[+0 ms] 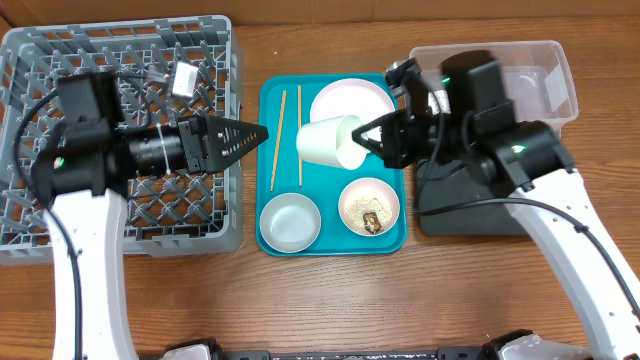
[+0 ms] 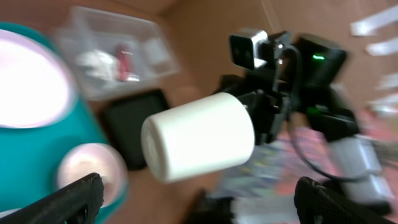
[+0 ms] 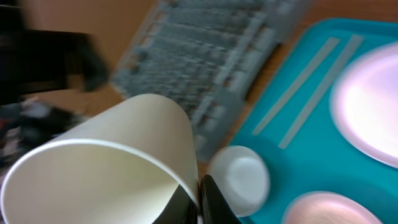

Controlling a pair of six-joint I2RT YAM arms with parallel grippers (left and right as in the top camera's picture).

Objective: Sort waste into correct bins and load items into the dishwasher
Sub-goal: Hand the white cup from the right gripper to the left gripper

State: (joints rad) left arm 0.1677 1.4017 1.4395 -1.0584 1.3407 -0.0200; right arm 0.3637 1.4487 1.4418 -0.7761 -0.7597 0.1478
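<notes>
Task is looking pretty early: the plate (image 1: 352, 102), the empty bowl (image 1: 290, 221), the food bowl (image 1: 369, 206) and the chopsticks (image 1: 299, 135) are all sitting on the teal tray (image 1: 268, 120). The dish rack (image 1: 120, 215) is holding maybe one small thing, hard to tell. The right gripper (image 1: 372, 138) is pinching the paper cup (image 1: 330, 140) by its rim. The cup is lying sideways, sticking out ahead of the fingers toward the left gripper (image 1: 262, 133), which is hanging spread wide just off the cup's base, not touching.

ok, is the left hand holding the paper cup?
No, the right hand pinches the paper cup by its rim above the tray, while the left hand sits open and apart from it.
</notes>
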